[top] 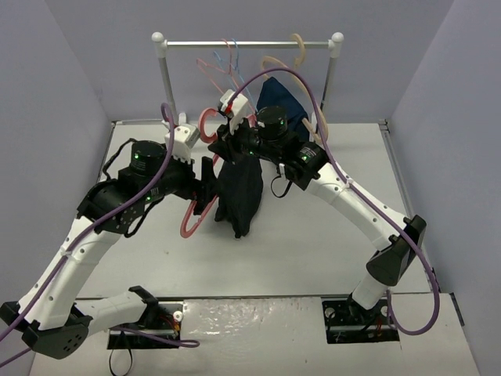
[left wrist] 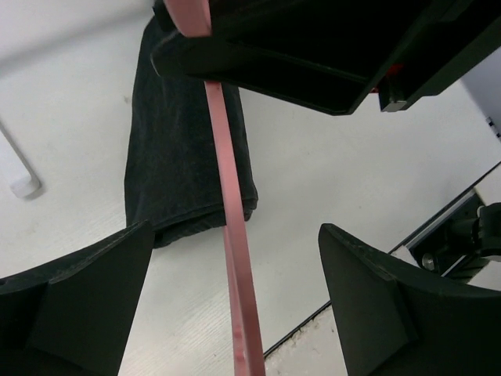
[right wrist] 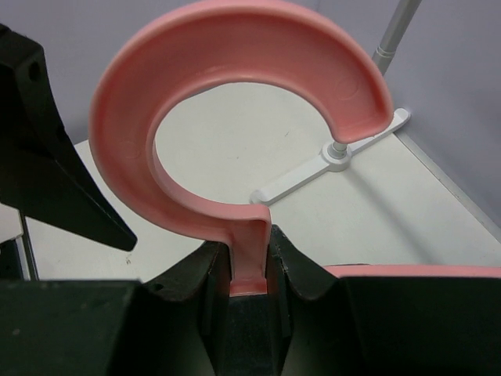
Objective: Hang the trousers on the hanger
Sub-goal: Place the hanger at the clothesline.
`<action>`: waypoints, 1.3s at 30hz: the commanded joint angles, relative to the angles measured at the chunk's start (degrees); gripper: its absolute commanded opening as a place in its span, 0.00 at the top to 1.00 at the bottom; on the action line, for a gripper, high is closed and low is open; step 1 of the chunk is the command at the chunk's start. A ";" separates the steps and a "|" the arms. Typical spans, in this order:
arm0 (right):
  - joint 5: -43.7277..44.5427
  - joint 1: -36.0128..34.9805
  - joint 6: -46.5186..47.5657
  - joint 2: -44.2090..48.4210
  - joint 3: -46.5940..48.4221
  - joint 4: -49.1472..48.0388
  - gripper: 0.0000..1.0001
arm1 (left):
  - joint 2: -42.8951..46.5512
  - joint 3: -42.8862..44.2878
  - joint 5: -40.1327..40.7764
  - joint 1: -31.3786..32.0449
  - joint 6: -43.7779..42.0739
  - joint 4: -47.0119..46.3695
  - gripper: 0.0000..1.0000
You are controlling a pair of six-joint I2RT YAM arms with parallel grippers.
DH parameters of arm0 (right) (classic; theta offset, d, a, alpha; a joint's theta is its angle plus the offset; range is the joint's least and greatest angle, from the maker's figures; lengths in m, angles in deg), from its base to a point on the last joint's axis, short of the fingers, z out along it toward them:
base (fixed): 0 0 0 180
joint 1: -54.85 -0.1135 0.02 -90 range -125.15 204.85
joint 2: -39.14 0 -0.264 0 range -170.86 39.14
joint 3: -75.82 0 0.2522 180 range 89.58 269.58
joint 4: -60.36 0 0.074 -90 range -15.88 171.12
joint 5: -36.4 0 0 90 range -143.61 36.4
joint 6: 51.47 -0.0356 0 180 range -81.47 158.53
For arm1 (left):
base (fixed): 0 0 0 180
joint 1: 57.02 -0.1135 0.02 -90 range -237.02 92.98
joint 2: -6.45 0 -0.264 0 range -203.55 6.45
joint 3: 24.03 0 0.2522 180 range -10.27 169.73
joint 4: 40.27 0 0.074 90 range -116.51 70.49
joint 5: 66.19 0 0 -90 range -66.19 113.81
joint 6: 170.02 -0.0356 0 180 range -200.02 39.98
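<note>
The salmon-pink hanger (top: 193,219) is held up over the table by my right gripper (top: 231,137). In the right wrist view that gripper (right wrist: 250,254) is shut on the neck just under the hanger's hook (right wrist: 235,78). The black trousers (top: 239,192) hang in a folded bunch from the hanger, below the right gripper. Their lower end (left wrist: 184,149) reaches down to the table. My left gripper (top: 207,182) is open beside the trousers. One thin arm of the hanger (left wrist: 235,258) runs between its spread fingers (left wrist: 376,305) without touching them.
The white clothes rail (top: 246,44) stands at the back, with a light-blue hanger (top: 225,56), a tan hanger (top: 297,45) and a navy garment (top: 278,98) on it. One foot of the rail (right wrist: 337,160) lies on the table behind the hook.
</note>
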 commanded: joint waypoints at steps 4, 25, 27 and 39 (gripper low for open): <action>4.13 -0.26 2.09 1.22 5.37 -8.46 1.00 | -1.15 2.19 5.10 2.56 -0.02 -1.37 0.28; 0.90 0.62 0.02 1.62 5.55 -9.16 0.91 | 4.98 -2.05 7.14 2.73 -2.46 -5.80 1.00; 0.88 0.62 -0.24 1.97 5.29 -9.08 0.61 | 5.51 -0.67 9.16 2.65 -2.90 -3.40 1.00; 7.97 5.63 -2.05 14.49 -8.88 -8.53 0.00 | 3.75 8.28 26.27 2.56 -3.30 2.67 1.00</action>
